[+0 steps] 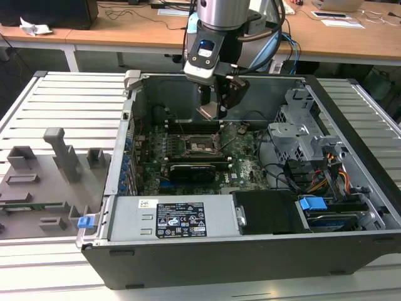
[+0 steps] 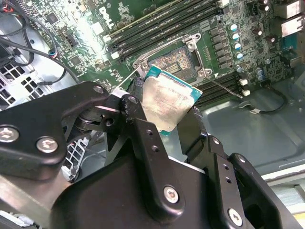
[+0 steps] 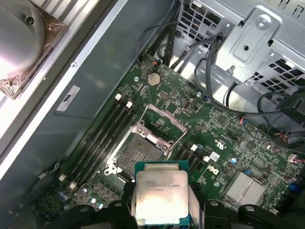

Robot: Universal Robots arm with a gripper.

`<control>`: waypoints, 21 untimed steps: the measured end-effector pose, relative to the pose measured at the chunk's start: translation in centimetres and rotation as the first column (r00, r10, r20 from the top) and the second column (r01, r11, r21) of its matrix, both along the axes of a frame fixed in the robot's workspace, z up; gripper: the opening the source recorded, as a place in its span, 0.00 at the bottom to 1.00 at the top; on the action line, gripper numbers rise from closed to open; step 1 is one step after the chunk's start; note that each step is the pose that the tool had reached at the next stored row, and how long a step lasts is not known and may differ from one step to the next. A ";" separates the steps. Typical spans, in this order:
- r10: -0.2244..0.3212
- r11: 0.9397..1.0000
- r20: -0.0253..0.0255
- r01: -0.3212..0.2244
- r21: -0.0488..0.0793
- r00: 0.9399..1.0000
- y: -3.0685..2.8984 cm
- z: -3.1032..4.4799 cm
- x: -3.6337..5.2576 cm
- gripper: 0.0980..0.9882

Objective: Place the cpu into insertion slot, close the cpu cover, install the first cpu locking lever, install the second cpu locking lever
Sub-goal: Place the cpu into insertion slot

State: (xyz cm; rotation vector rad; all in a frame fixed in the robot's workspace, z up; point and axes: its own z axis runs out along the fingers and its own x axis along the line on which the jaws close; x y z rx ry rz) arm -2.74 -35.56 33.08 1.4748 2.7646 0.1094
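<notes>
While clamped by its edges in the gripper [image 3: 162,212], the cpu [image 3: 161,193] hangs above the insertion slot [image 3: 138,155], unseated. Cpu cover [image 3: 164,125]: raised. Gripper, exterior view: one o'clock of slot. Step, I judge: placement; calls for squaring cpu over slot.

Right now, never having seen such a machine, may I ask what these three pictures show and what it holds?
One robot arm works over an open computer case. The exterior view looks at the whole scene from outside; both wrist views come from cameras riding on the arm, looking past its hand. The hand grips the cpu, a flat silver square, by its edges, above the green motherboard. The socket below lies uncovered, with no chip in it.
</notes>
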 end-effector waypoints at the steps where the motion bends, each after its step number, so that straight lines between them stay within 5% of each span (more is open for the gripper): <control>1: -0.002 1.000 0.000 0.002 0.000 1.000 0.00 -0.02 0.00 0.48; 5: -0.046 0.999 0.000 0.046 0.000 0.999 0.00 -0.21 0.00 0.48; 12: -0.154 0.988 0.000 0.154 0.000 0.988 0.00 -0.70 -0.02 0.48; 21: -0.188 0.982 -0.003 0.188 -0.001 0.982 0.00 -1.02 -0.24 0.48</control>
